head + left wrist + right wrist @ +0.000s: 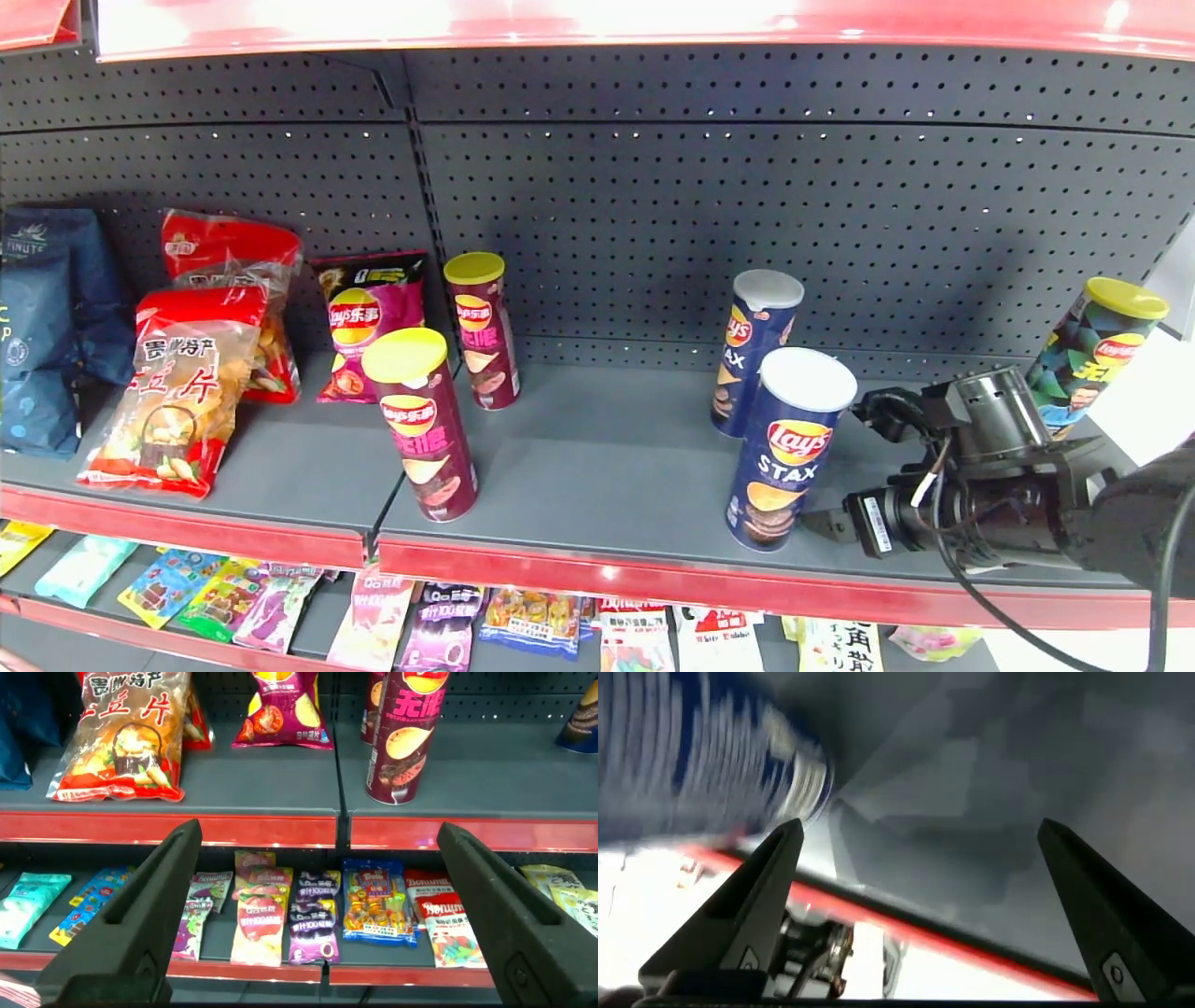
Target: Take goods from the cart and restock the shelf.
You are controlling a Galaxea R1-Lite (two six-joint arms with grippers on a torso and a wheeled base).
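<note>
A blue can with a white lid (789,448) stands upright near the front edge of the grey shelf (607,439). My right gripper (826,521) is low on the shelf just right of it. In the right wrist view that gripper (920,831) is open, and the blue can (701,756) lies outside its fingers, off to one side. A second blue can (754,350) stands behind the first. My left gripper (320,831) is open and holds nothing; it faces the shelf front below a maroon can (406,733).
Two maroon cans with yellow lids (420,425) (483,329) stand mid-shelf. Snack bags (182,383) lie at the left. A colourful can (1097,355) stands at the far right. Small packets (308,915) fill the lower tier under the red edge strip (653,574).
</note>
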